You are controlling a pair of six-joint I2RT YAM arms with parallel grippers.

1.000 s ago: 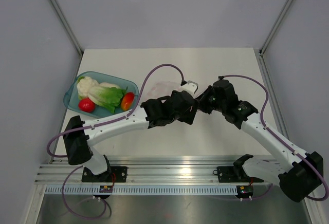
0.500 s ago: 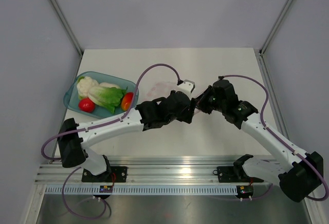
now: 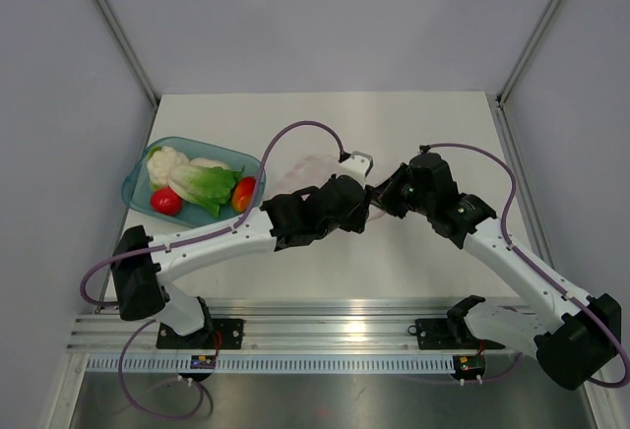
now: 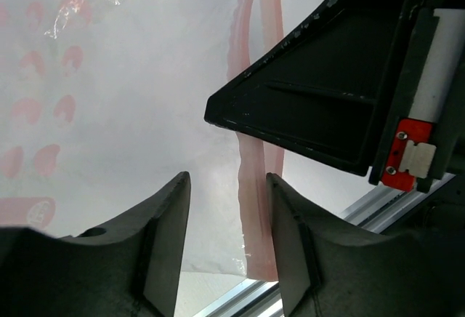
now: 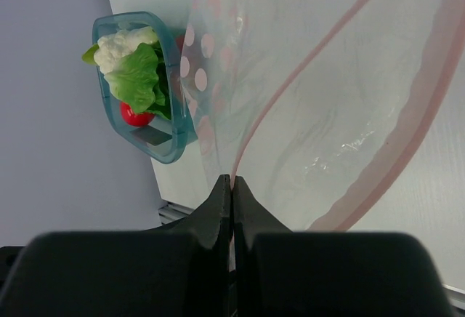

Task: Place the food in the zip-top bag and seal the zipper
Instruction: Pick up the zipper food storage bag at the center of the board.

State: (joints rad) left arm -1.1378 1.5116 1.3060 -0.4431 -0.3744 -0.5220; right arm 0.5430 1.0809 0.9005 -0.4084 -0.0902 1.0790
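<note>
Two claws meet at one zip-top bag (image 3: 313, 166), which hangs above the table (image 3: 423, 124) at the centre of the top view, mostly hidden under the wrists. The right gripper (image 5: 231, 182) is clenched. In its own view the two fingers press together at lower centre, and one thin pink line of the bag's mouth runs straight down into their tips, so it is grasping the zip-top bag by that lip. The left gripper (image 4: 227, 182) is released, its two fingers standing apart at the bottom of its view. The zipper (image 4: 256, 208), one pinkish strip, passes through the gap between them, nearer the finger on the frame's right; whether it touches that finger cannot be told. The black right claw fills the upper right of that view, just above the strip. One teal bowl (image 3: 130, 185) sits at the left of the top view, well apart from both claws. The food (image 3: 207, 185) lies inside it: one white cauliflower piece, one green leafy piece and two red round ones. Whether the pale bit beside the leaf is a fifth piece I cannot tell.
</note>
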